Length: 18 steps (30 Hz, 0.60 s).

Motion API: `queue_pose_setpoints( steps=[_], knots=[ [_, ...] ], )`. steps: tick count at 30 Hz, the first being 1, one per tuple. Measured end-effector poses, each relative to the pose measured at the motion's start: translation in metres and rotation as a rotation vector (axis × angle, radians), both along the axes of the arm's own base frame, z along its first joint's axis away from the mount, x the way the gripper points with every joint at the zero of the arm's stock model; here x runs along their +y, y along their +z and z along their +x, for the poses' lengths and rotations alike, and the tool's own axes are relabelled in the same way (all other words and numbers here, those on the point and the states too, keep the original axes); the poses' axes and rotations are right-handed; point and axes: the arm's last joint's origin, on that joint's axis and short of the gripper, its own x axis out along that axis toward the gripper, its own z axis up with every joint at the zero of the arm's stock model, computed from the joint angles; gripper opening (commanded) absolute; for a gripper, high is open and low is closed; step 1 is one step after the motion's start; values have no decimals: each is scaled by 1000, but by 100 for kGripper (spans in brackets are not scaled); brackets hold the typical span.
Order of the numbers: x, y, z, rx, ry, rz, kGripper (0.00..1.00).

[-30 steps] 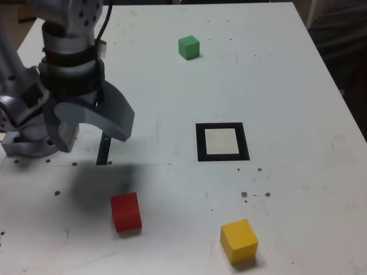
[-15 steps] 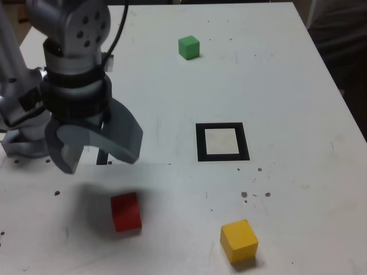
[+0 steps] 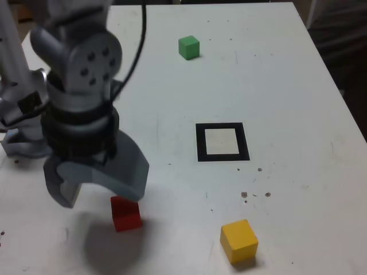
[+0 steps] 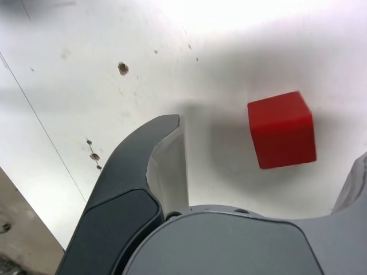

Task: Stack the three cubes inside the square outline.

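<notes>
My gripper (image 3: 98, 195) hangs open over the near-left part of the white table (image 3: 275, 86), its dark fingers spread wide. The red cube (image 3: 126, 215) lies just below, and one finger covers its upper edge in the exterior view. In the wrist view the red cube (image 4: 282, 129) sits untouched on the table in the gap between the two fingers (image 4: 155, 166) of my gripper (image 4: 266, 140). The yellow cube (image 3: 238, 240) rests near the front edge. Far back stands the green cube (image 3: 188, 47). The square outline (image 3: 200, 142) at mid-table holds nothing.
The arm's base (image 3: 23, 137) stands at the exterior view's left edge, with a cable (image 3: 140, 34) running up from the wrist. The table's right edge (image 3: 338, 97) drops to dark floor. Small dark specks (image 3: 255, 195) dot the surface near the outline.
The gripper has moved toward the table's front edge, from behind the red cube to right over it. Its jaws stay wide. No cube has moved.
</notes>
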Motion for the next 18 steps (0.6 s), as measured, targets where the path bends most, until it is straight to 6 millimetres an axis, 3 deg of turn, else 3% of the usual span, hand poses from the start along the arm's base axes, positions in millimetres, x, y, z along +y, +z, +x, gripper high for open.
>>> queue_pose_setpoints(
  steps=[18],
  knots=[
    [-22,-33,16,42,2,-15,99]
  ],
)
